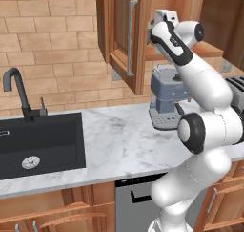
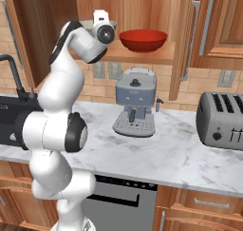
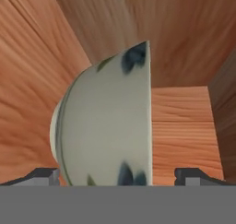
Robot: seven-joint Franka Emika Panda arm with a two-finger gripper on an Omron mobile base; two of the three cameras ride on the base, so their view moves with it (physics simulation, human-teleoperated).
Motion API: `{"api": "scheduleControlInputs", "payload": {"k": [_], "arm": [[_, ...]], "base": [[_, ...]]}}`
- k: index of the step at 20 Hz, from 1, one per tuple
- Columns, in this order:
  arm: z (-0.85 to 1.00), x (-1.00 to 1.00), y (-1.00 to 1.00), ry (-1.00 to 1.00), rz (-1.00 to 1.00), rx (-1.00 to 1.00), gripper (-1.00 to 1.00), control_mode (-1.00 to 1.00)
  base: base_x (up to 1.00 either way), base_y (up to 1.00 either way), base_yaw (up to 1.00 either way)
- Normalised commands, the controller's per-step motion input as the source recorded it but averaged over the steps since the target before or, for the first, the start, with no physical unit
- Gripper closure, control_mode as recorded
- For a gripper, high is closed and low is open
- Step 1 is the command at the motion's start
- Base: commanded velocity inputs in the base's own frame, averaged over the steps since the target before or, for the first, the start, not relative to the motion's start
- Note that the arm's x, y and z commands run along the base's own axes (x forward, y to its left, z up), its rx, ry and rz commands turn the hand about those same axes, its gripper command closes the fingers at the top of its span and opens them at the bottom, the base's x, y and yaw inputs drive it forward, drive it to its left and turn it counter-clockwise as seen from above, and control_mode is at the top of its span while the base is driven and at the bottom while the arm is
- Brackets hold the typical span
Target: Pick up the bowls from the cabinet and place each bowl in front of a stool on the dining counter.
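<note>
End effector [image 3: 117, 174] was held wide open, nothing gripped; cream bowl [image 3: 108, 126] was framed between fingertips [image 3: 44, 174] at 12 o'clock.

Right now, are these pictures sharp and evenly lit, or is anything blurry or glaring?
Hand view: the pale bowl looms close and soft-edged between the open claw tips. Right base view: the red bowl carries a faint glossy sheen, its shelf lying in shade. Left base view: flat, even light on the marble worktop, no harsh glare.
</note>
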Motion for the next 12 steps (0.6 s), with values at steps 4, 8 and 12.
{"api": "scheduleControlInputs", "payload": {"k": [4,8,12], "arm": [[-0.13,0.21,0.0,0.0,0.01,0.03,-1.0,-1.0],[-0.02,0.21,0.01,0.0,0.02,0.01,-1.0,-1.0],[0.0,0.16,0.0,0.03,0.01,0.0,-1.0,-1.0]], "base": [[0.0,0.0,0.0],[0.0,0.0,0.0],[0.0,0.0,0.0]]}}
